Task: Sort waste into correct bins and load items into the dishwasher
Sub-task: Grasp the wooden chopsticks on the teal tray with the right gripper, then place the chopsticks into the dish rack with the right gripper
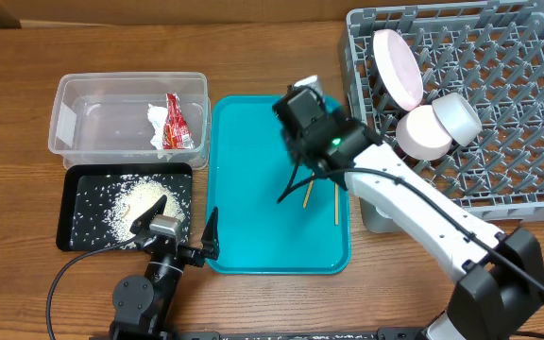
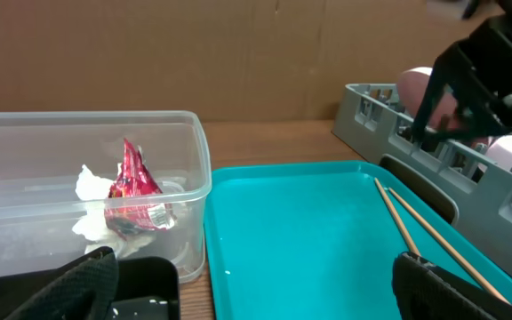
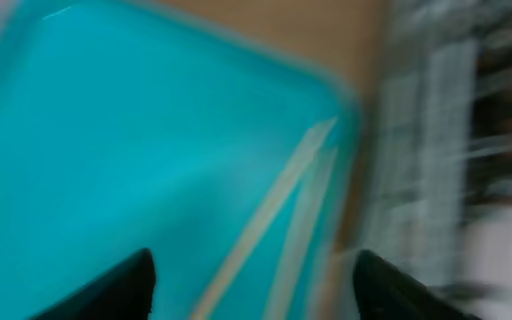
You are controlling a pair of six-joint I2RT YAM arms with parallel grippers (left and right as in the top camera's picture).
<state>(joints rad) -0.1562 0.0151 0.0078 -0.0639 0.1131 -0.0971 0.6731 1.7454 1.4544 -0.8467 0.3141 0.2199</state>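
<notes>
Two wooden chopsticks [image 1: 335, 201] lie on the teal tray [image 1: 253, 217] near its right edge; they also show in the left wrist view [image 2: 416, 236] and, blurred, in the right wrist view [image 3: 274, 209]. My right gripper [image 1: 297, 185] is open and empty just above them. My left gripper [image 1: 179, 225] is open and empty at the tray's front left corner. The red-and-white wrapper [image 1: 173, 123] lies in the clear tub [image 1: 74, 99]. Rice [image 1: 135, 203] lies in the black tray [image 1: 69, 227]. The plate [image 1: 397, 66], a bowl [image 1: 421, 132] and the cup [image 1: 457, 115] stand in the grey rack [image 1: 518, 104].
A crumpled white tissue [image 1: 157, 121] lies beside the wrapper in the tub. The rack's left edge lies on the table next to the teal tray's right side. The right wrist view is blurred by motion.
</notes>
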